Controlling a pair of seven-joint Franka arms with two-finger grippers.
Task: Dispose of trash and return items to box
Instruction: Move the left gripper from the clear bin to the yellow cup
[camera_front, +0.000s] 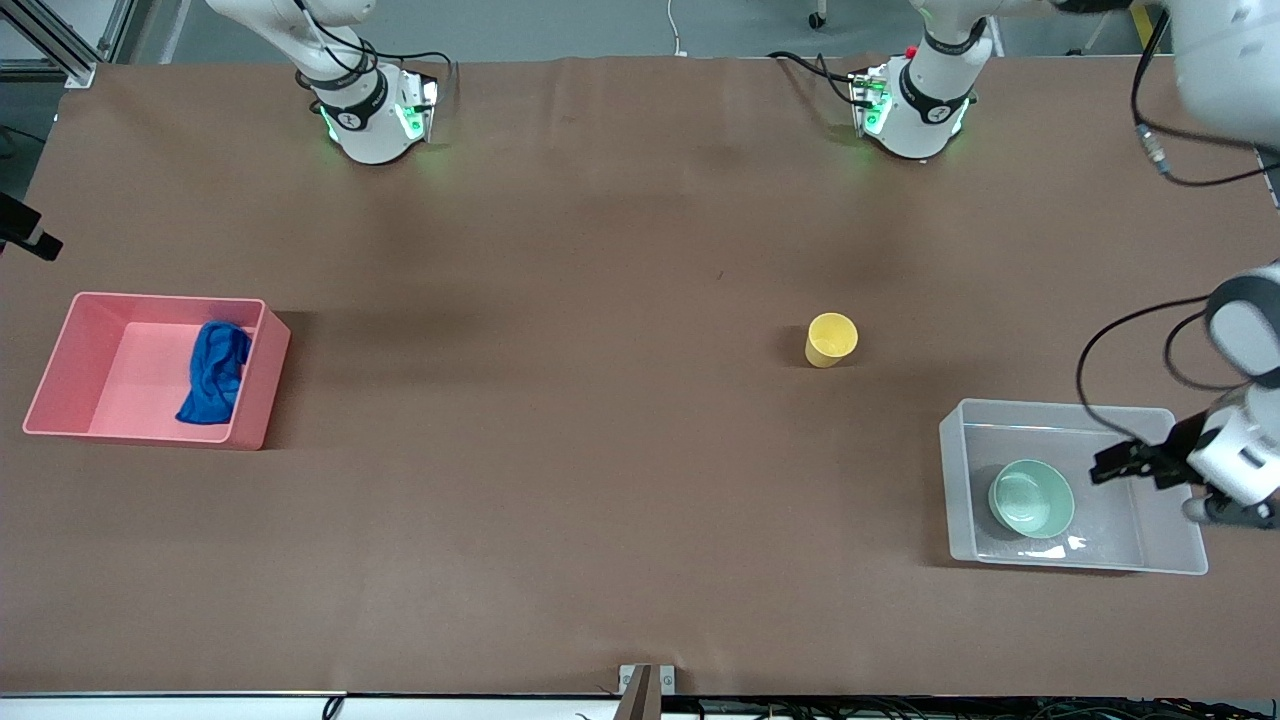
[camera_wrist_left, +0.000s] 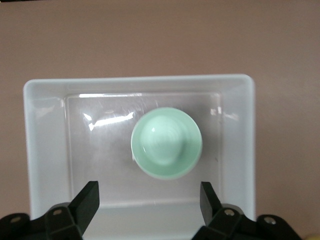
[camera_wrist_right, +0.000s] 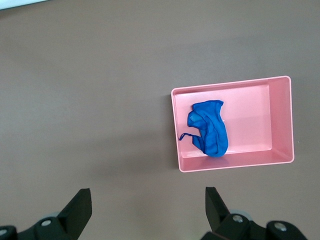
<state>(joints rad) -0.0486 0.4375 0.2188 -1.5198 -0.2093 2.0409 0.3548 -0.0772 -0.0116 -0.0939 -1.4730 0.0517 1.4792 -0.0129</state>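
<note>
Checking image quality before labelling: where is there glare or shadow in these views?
Front view: white glare on the clear bin's floor beside the mint bowl; the yellow cup casts a soft shadow. Left wrist view: bright streaks on the bin floor. Right wrist view: even light on the pink bin and blue rag.

No legible text, labels, brands or numbers — none on any bin, cup, bowl or arm.

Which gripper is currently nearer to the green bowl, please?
The left. The left gripper hangs open over the clear bin that holds the green bowl; the right gripper is open high over bare table beside the pink bin.
</note>
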